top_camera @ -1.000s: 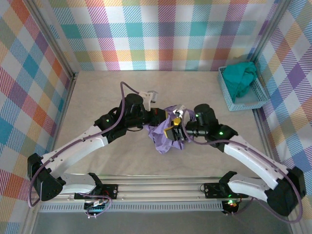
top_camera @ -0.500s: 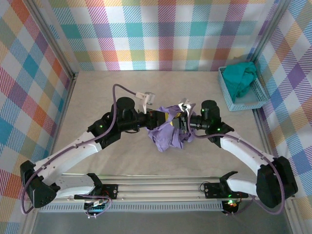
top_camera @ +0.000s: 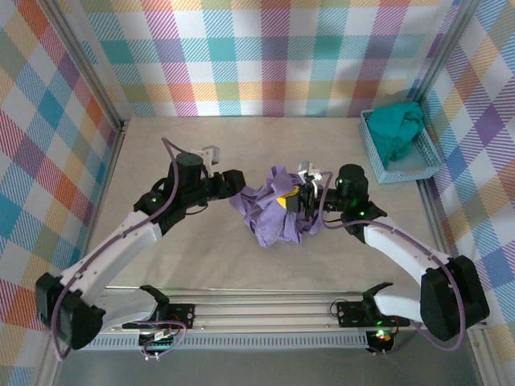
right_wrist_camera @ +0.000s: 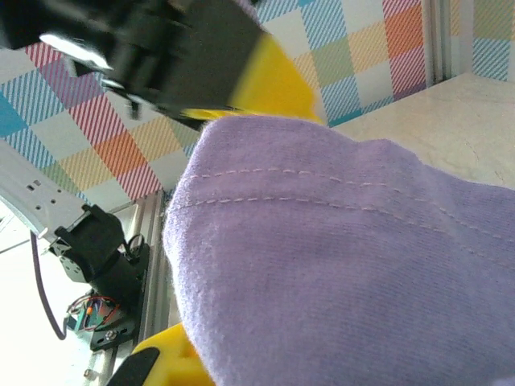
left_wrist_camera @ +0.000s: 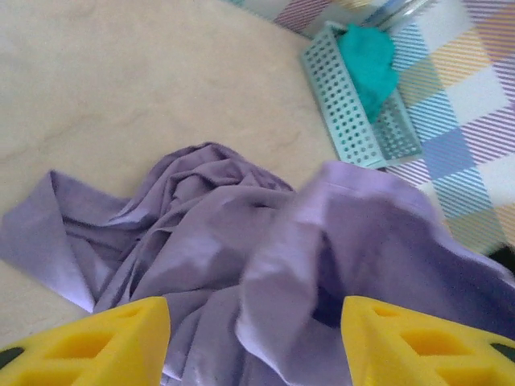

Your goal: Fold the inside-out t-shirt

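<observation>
Right, starting nearest the arms: the rail (top_camera: 265,310) with both bases runs well below and to the left of the basket (top_camera: 406,174). Moving up the table (top_camera: 161,145), here is the inside-out t-shirt (top_camera: 269,217), a lavender heap left of the basket, nearer the arms than it, and well apart from it. It is bunched up, about as wide as it is long, so no clear long axis shows, and I cannot tell which way the collar or hem points. In the left wrist view one loose flap trails off on the side away from the basket.

The right gripper (top_camera: 288,199) bites in from the heap's basket side. Its wrist view shows a double-stitched seam pinched between the yellow fingers (right_wrist_camera: 278,80), so it is clamped on the cloth. That forearm lies across the stretch of table between heap and basket.

The left gripper (top_camera: 235,185) sits at the heap's edge farthest from the basket. Its yellow fingertips stand wide apart with nothing pinched between them.

Farther back, the basket holds a crumpled teal garment (top_camera: 400,125). The plaid wall (top_camera: 241,56) rises just behind it.
</observation>
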Available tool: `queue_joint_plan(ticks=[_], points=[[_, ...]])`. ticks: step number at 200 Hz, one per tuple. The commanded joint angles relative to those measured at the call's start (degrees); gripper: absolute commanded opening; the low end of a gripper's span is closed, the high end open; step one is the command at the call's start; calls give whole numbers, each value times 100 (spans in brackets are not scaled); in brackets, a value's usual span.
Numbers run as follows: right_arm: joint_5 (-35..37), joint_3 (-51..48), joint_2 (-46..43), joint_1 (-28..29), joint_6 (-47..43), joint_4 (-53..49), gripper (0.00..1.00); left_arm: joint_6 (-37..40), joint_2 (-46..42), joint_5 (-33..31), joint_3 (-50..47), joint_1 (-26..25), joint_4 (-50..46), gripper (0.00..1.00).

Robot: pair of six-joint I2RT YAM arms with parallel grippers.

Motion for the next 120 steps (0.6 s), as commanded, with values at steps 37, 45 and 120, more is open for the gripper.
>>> queue_joint_plan(ticks=[37,45,120], points=[[-140,-106,-347,-18,-299,-32,0,-827,1249,1973,217,-89,1106,65],[-118,-108,-356,-19,-321,-73,0,-894,1338,2059,215,-182,1233,65],[856,-477,-865,-16,-317,-688,0,-782,904,2007,-327,-336,2699,0]])
